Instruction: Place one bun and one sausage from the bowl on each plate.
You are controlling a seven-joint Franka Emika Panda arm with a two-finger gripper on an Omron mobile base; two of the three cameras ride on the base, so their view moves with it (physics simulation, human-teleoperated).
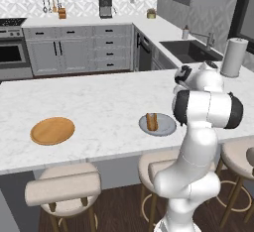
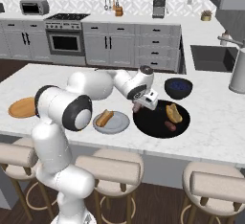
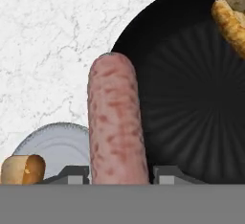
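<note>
The tool is closed on a pink sausage, which stands up between its two dark fingertips in the hand view; in the right base view it hangs over the left rim of the black bowl, with the sausage end showing just below it; the bowl sits on the white marble counter and holds a bun and another sausage toward its right side; just left of the bowl lies the grey plate, carrying a bun; the wooden plate lies well apart at the far left of the counter, bare; a smaller dark blue bowl stands just behind the black one.
</note>
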